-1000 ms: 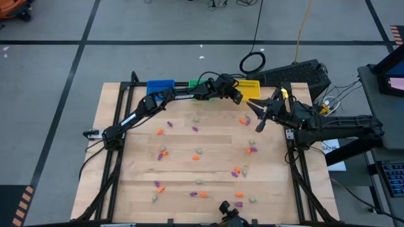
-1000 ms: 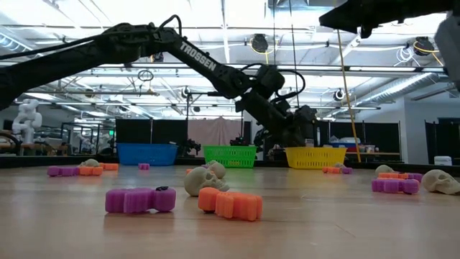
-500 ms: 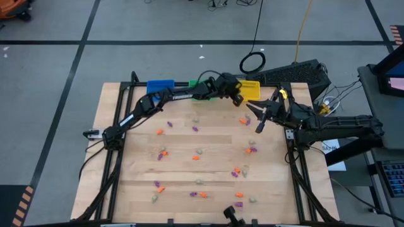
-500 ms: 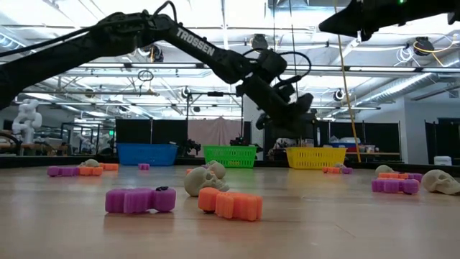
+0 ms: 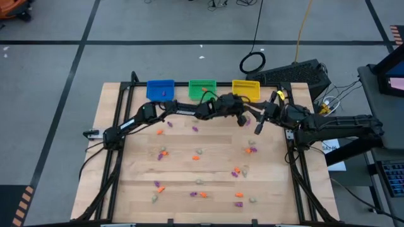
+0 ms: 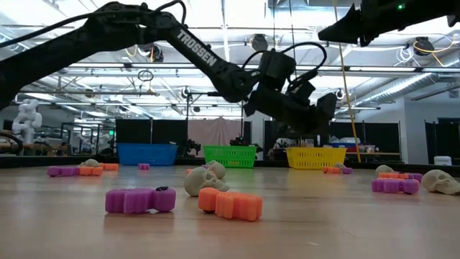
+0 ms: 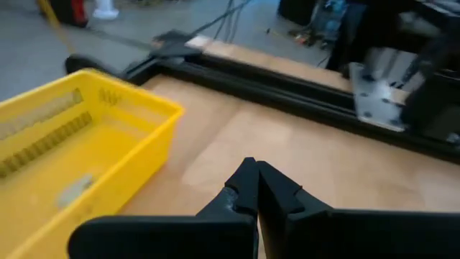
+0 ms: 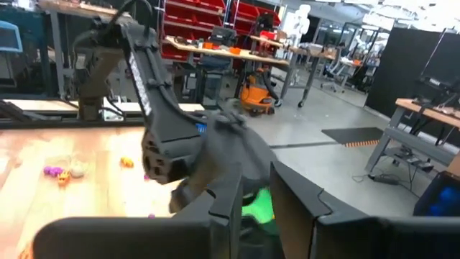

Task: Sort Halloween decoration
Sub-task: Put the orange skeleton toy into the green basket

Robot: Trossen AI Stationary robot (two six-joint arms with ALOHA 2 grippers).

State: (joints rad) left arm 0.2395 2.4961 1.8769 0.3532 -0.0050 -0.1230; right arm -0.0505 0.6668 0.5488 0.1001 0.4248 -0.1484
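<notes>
On wooden table (image 5: 132, 183), scattered trinkets (image 5: 197, 157)

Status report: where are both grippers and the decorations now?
Left gripper shut, empty, beside yellow bin. Right gripper waits close by. Trinkets scattered on table. Arms nearly crossing.

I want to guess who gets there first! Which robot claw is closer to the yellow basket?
Left. The left gripper hangs just in front of the yellow basket, shut and empty. The right gripper hangs a little farther out, toward the basket's right.
</notes>
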